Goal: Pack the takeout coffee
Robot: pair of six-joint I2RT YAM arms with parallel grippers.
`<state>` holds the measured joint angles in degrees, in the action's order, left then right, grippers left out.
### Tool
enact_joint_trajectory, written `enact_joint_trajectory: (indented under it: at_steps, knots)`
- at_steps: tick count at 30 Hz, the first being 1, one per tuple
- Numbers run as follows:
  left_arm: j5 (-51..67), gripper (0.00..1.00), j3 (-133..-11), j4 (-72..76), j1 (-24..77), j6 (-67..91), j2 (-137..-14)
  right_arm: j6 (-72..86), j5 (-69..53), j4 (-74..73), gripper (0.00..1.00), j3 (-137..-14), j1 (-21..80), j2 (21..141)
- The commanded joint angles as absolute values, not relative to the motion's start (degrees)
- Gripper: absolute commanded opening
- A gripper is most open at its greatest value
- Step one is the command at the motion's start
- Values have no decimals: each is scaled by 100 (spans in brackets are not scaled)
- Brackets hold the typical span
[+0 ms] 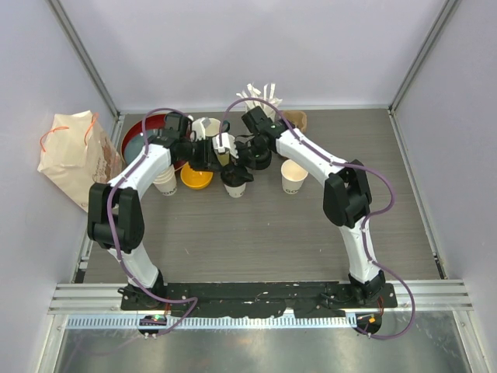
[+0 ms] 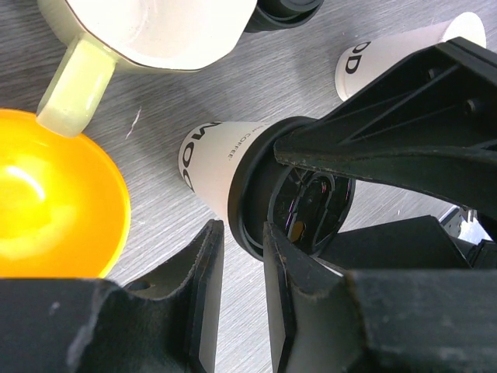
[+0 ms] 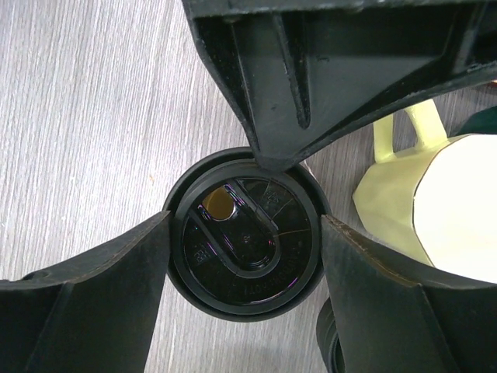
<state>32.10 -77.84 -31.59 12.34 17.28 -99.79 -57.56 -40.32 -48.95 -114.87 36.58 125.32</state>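
One takeout coffee cup, white with black print and a black lid, stands mid-table; it also shows in the left wrist view. My right gripper reaches down over it, a finger against each side of the lid. My left gripper is beside the cup with a narrow gap between its fingers, and one finger touches the lid's rim. A second printed white cup stands lidless to the right. A loose black lid lies behind the cups.
An orange bowl sits left of the cup and a pale yellow mug behind it. A white cup stack, a red bowl, a cream mug and a paper bag are to the left.
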Motion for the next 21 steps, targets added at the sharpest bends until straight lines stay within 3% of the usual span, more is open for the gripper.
enact_joint_trajectory:
  at_steps: [1,19,21]
  knots:
    - [3322,30,-7963,-3155,1178,1617,-9843,-5529,-3498,-4852,78,-10890,3709,12577]
    - [3384,23,-7945,-3041,1283,1723,-10520,-4667,-3621,-3832,71,-9721,3718,12313]
    - [3384,17,-7910,-3041,1292,1731,-10599,-4641,-3612,-3788,70,-9686,3709,12313]
